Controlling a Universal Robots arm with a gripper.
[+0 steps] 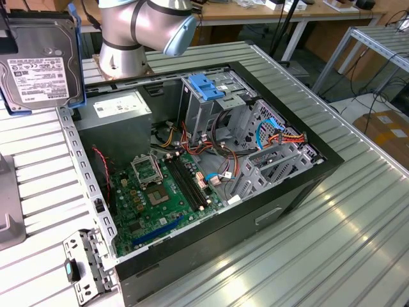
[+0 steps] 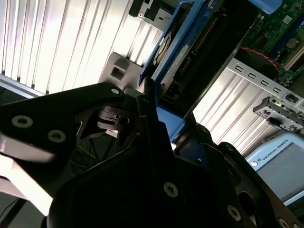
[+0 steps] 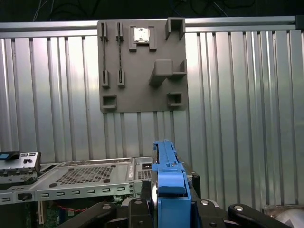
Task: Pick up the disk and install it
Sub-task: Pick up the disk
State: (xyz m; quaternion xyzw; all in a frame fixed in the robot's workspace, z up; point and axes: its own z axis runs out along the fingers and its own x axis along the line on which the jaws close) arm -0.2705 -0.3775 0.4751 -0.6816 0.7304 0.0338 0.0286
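Observation:
The disk hangs in the air at the exterior view's upper left, above the ribbed table and beside the open computer case. Its white label faces the camera, and its bright blue carrier frames the right and lower edges. In the first wrist view the disk stands edge-on, and my gripper is shut on its lower part. In the second wrist view the black fingers clamp the blue carrier from both sides.
Inside the case lie a green motherboard, a grey power supply and a metal drive cage with a light-blue latch. The arm's base stands behind the case. A grey fixture plate lies on the ribbed table.

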